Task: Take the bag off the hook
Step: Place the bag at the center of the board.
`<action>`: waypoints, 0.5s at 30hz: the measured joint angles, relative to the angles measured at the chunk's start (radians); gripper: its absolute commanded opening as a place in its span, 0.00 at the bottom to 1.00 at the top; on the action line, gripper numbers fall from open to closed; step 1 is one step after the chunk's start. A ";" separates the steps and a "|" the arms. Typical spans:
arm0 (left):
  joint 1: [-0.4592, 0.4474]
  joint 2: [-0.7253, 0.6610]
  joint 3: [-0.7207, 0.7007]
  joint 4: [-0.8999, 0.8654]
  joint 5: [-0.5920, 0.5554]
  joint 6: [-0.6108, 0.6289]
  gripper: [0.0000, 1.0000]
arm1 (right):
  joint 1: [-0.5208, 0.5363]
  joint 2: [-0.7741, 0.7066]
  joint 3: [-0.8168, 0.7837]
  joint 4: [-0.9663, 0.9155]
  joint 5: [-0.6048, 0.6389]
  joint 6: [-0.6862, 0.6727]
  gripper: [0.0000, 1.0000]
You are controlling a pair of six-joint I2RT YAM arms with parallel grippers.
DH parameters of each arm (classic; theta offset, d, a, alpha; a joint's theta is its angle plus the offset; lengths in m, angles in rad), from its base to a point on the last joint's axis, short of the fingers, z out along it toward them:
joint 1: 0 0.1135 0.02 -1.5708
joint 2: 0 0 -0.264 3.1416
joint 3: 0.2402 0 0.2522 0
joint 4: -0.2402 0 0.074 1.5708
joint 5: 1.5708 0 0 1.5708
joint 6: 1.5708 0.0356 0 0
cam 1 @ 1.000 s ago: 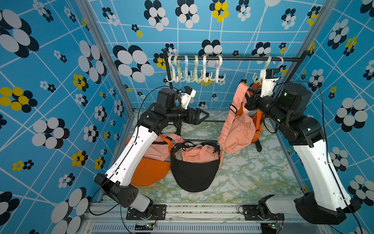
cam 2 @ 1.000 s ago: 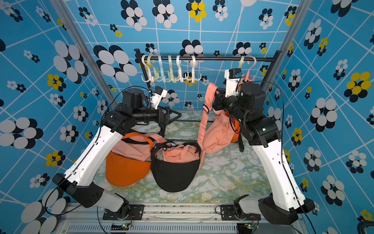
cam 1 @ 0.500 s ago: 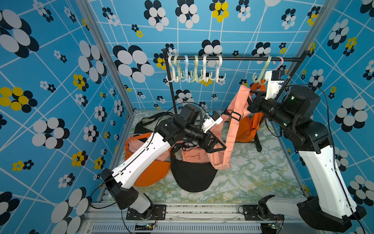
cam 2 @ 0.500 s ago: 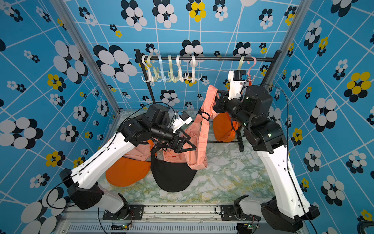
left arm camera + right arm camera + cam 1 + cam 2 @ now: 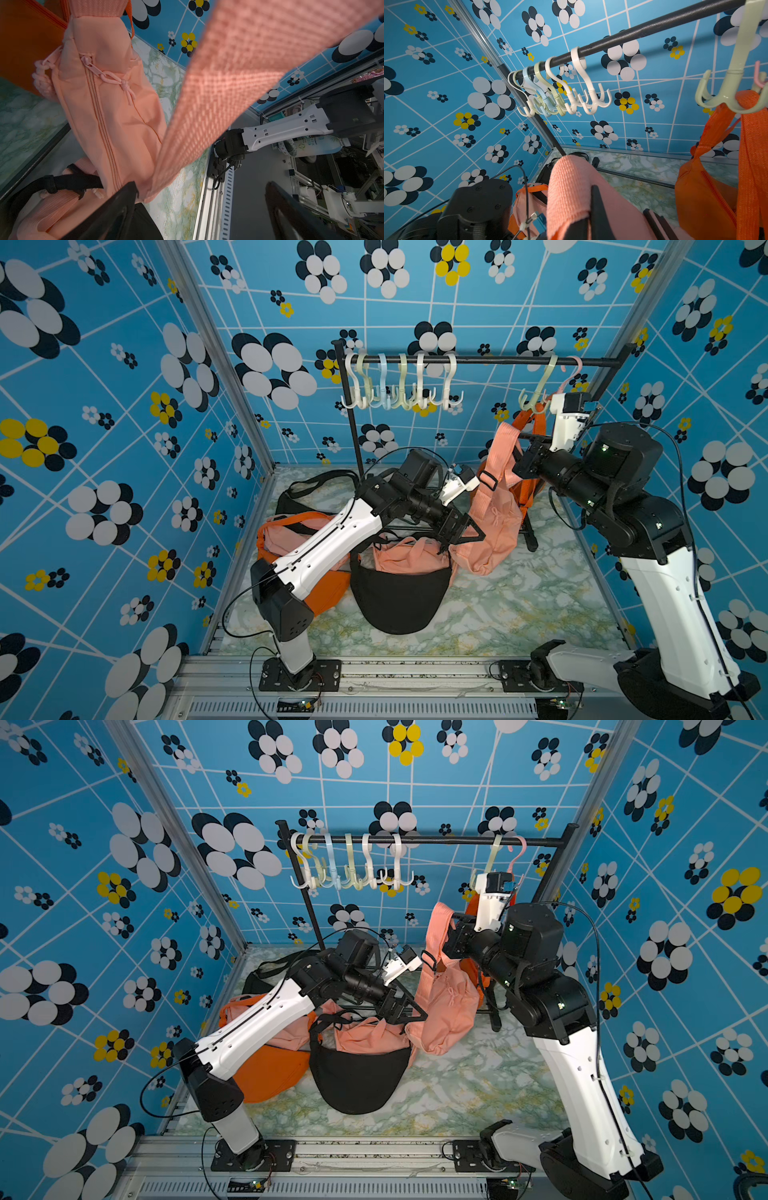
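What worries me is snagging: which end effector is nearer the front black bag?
Left: left end effector is open just over the black bag; right end effector is higher, near the rail, gripping the peach bag.

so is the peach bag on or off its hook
Off. The peach bag hangs by its strap from the shut right gripper, below the rail; the pink hook holds only the orange bag.

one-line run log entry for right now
right gripper: shut on strap of peach bag, off hook | left gripper: open by peach bag | orange bag: hanging on pink hook
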 measured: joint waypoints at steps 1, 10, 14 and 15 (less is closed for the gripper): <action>-0.013 0.028 0.023 -0.001 -0.007 0.001 0.97 | 0.000 0.000 0.000 -0.004 0.010 0.000 0.00; -0.043 0.209 0.236 -0.093 -0.127 0.022 0.09 | 0.000 -0.021 0.000 -0.044 0.110 -0.016 0.00; -0.041 0.211 0.291 -0.140 -0.186 0.052 0.00 | 0.000 -0.063 -0.003 -0.058 0.182 -0.042 0.00; -0.041 0.210 0.300 -0.145 -0.196 0.058 0.00 | 0.000 -0.076 -0.003 -0.061 0.201 -0.050 0.00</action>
